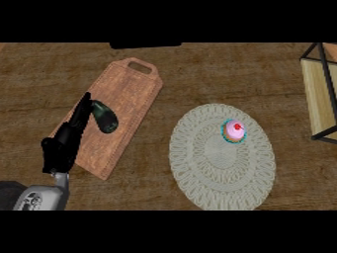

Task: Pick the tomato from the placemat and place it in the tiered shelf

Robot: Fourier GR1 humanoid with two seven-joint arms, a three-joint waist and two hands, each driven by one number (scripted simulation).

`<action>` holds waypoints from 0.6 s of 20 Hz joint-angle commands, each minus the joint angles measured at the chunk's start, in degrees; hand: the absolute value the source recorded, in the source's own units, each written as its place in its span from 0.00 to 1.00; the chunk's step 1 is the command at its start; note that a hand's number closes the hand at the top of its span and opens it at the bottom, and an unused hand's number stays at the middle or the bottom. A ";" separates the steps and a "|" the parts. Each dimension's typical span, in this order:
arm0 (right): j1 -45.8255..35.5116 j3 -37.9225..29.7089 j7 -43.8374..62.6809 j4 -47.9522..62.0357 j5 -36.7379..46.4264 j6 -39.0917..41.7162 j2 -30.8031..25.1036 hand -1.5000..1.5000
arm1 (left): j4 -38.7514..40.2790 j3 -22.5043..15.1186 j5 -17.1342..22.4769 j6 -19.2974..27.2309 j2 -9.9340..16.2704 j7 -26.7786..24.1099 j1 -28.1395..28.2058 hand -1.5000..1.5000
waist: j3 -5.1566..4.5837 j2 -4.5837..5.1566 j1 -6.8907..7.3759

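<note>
Head view, wooden tabletop (222,69). Only the left hand (67,141) shows, coming in from the lower left on its grey forearm. Its fingers (82,108) are straight and together, pointing up-view, holding nothing. It lies over the left side of a wooden cutting board (131,99) that is angled with its handle hole toward the top. A dark green avocado-like item (105,117) lies on the board just beside the fingertips; cannot tell if they touch. Right hand is out of view.

Round pale lace placemat (222,163) sits right of the board, apart from it. No tomato on it: the only thing there is a small pink cupcake with a red cherry and a teal wrapper (234,131), in the mat's upper right part, upright. Well apart from the hand.

Tiered shelf (330,94), black frame with light wood boards, is at the right edge, cut off by the view, near the mat but not touching. A dark object (145,45) is at the top edge; cannot tell what.
</note>
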 commanded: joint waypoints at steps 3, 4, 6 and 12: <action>-4.36 -15.85 -6.17 20.45 -13.54 11.03 -11.10 1.00 | -1.21 -0.70 0.48 -1.62 0.45 0.83 -0.62 0.50 | -0.23 0.01 2.24; -5.64 -17.77 -6.66 23.86 -15.01 12.51 -13.55 1.00 | -0.40 -0.97 0.02 -0.67 -0.65 0.09 -1.35 0.50 | -0.28 0.24 2.37; -6.80 -19.84 -7.48 31.05 -17.65 16.13 -17.34 1.00 | 0.02 -1.99 -1.16 -0.03 -1.33 -0.10 -1.96 0.50 | -0.23 0.41 3.00; -12.52 -21.09 -9.31 45.95 -18.88 20.25 -26.31 1.00 | 1.69 -2.37 -0.65 -2.07 -1.05 -0.59 -3.67 0.50 | -0.18 1.10 6.03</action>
